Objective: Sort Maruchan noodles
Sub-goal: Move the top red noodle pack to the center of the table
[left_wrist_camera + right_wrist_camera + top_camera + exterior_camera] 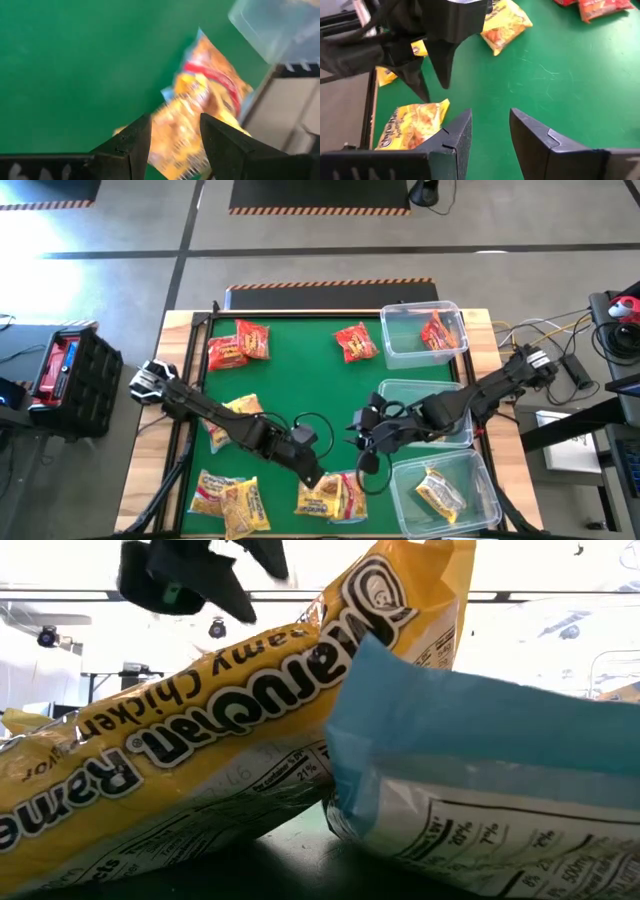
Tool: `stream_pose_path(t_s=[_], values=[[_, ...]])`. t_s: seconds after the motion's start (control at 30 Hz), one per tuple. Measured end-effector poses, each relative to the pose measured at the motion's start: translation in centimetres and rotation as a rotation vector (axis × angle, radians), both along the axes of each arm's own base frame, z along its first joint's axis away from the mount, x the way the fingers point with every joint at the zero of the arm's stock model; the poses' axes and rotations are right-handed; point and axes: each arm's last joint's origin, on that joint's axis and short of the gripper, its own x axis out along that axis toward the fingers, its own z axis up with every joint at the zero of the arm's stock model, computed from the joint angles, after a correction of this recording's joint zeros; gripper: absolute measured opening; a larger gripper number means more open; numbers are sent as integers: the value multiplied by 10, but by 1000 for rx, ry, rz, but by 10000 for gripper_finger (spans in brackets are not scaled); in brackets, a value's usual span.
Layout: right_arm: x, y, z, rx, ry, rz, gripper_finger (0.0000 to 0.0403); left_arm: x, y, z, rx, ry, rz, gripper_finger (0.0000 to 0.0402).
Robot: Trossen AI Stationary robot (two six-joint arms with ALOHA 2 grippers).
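Yellow noodle packets (pixel 335 495) lie at the table's near edge. In the low view one yellow packet (pixel 200 750) leans on a blue-and-white one (pixel 480 770). My left gripper (pixel 318 476) hangs open just above them, fingers slanting down with the packet (pixel 210 95) showing beyond them. In the right wrist view its fingers (pixel 432 90) hold nothing. My right gripper (pixel 362 448) hovers open and empty (pixel 490 132) over the green mat, right of the left one. More yellow packets (pixel 235 418) (pixel 225 502) and red ones (pixel 240 345) (pixel 355 342) lie flat on the mat.
Three clear bins stand along the right side: the far one (pixel 400 350) holds a red packet (pixel 438 330), the middle one (pixel 400 395) sits under my right arm, and the near one (pixel 480 480) holds a yellow packet (pixel 440 492). Bare green mat (pixel 300 380) lies mid-table.
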Motion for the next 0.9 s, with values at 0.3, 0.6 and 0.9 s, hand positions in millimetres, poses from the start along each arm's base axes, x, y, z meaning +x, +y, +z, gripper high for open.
stream_pose_path(t_s=[0.3,0.6,0.9], values=[[-8,-44,3,-108,56,-302,121,14,41,0,207,-40,87,152],[-10,-88,0,-181,161,-412,121,34,114,4,326,-86,287,152],[-42,-124,11,-262,322,-462,121,73,203,-5,393,-308,338,152]])
